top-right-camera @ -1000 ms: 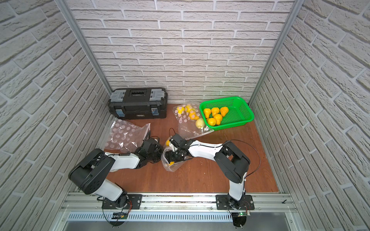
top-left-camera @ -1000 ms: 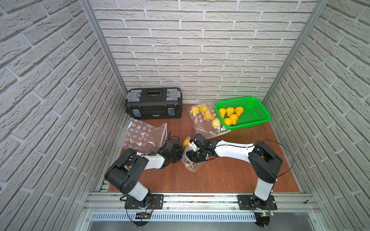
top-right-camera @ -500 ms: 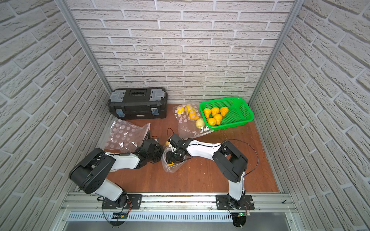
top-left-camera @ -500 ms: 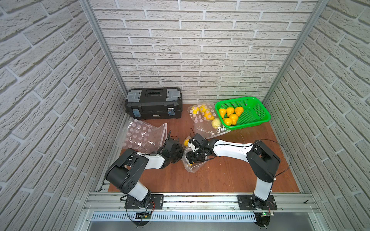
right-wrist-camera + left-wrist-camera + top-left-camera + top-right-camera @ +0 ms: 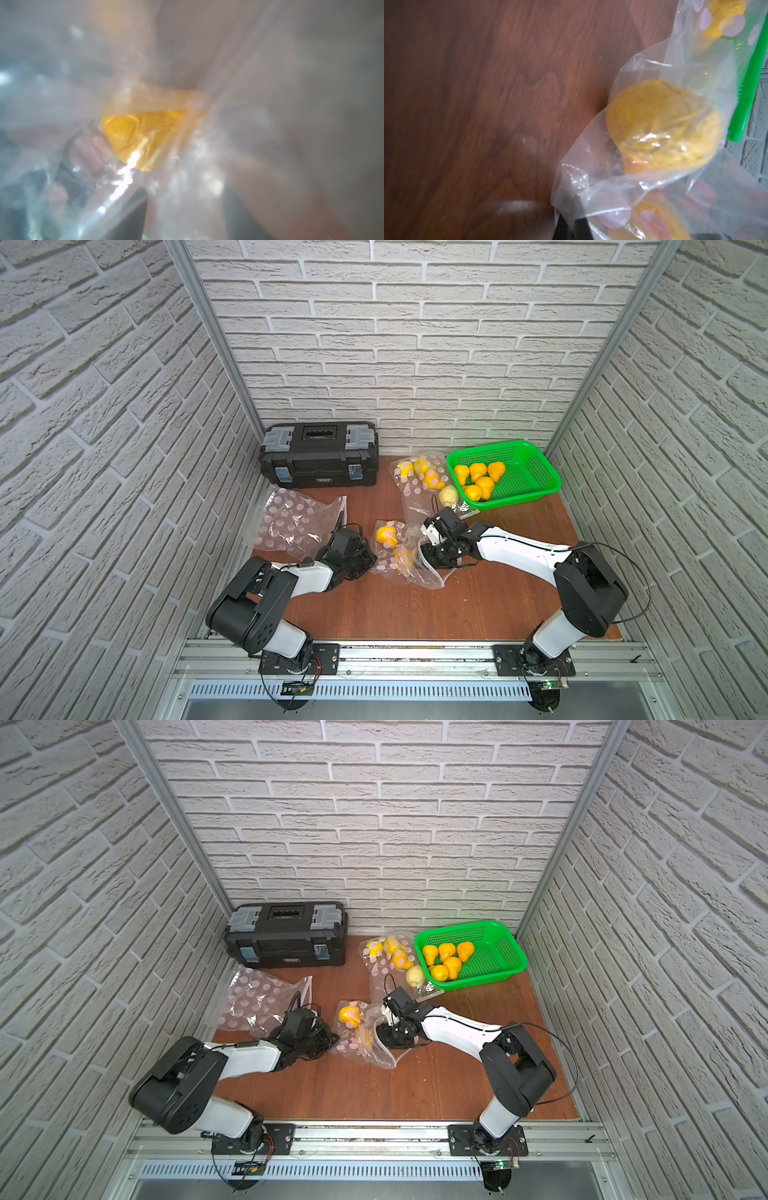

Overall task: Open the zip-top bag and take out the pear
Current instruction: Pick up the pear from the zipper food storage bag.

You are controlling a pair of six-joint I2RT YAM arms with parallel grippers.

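The zip-top bag [image 5: 415, 572] [image 5: 374, 1054], clear with pink dots, lies in the middle of the table in both top views. One orange pear [image 5: 385, 534] [image 5: 349, 1016] sits at its far end and a second pear [image 5: 405, 558] nearer its mouth. My left gripper [image 5: 368, 562] [image 5: 571, 226] is shut on the bag's plastic at its left edge, close to a pear [image 5: 662, 124]. My right gripper [image 5: 428, 556] [image 5: 185, 199] is open at the bag's mouth, its dark fingers [image 5: 133, 220] apart, with a pear [image 5: 145, 137] ahead behind blurred plastic.
A black toolbox [image 5: 319, 460] stands at the back left. At the back right, a green basket [image 5: 536, 472] holds several pears. Beside it lies another bag [image 5: 415, 506] of fruit. An empty dotted bag [image 5: 295, 522] lies left of my left gripper.
My right gripper has moved clearly to the right at the bag's mouth, and its jaws narrowed and then widened again. The left arm has moved a little to the left, still holding the bag.
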